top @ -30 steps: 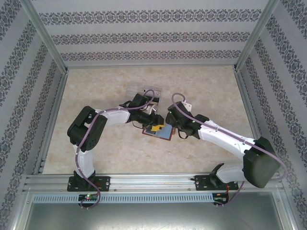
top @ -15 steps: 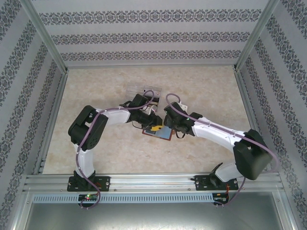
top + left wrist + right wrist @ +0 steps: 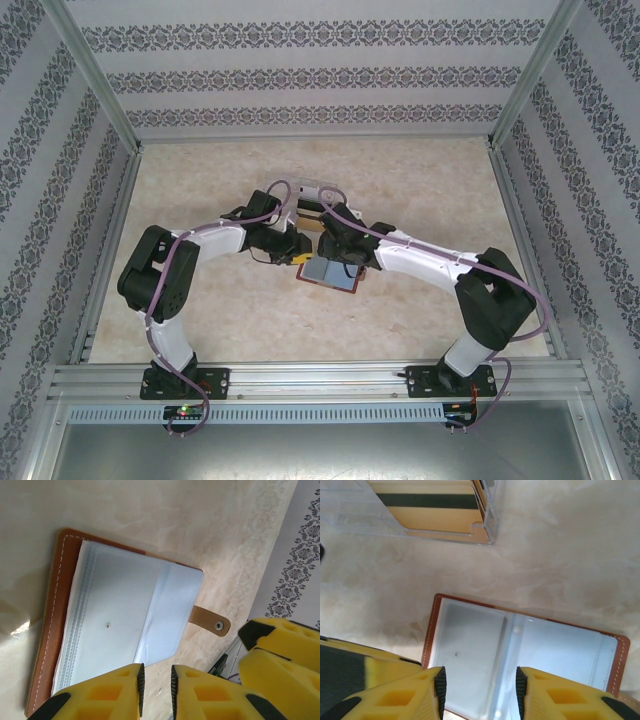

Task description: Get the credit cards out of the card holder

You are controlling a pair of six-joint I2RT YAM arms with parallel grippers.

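The brown leather card holder [image 3: 330, 274] lies open and flat on the marbled worktop [image 3: 430, 190], with its clear plastic sleeves [image 3: 120, 625] facing up and its strap with a metal snap [image 3: 210, 622] sticking out from one edge. The sleeves look pale and glossy, and I cannot tell whether any card is inside them. Beyond the card holder, on its far side from the arm bases and apart from it, stands a clear plastic tray [image 3: 491, 515]. It holds a stack of credit cards [image 3: 430, 511], and the top one is yellow with a dark stripe. Both arms reach in over the card holder. The left pincer [image 3: 156, 686] hangs just above the holder's edge, its yellow fingers [image 3: 112, 692] drawn close with a thin slit between them, gripping nothing. The right pincer [image 3: 480, 690] hovers over the holder's far part with its fingers wider apart, and it is also empty. The sleeves show through the gap below it. In the left wrist view, the right pincer's yellow fingers sit beside the holder's strap end.
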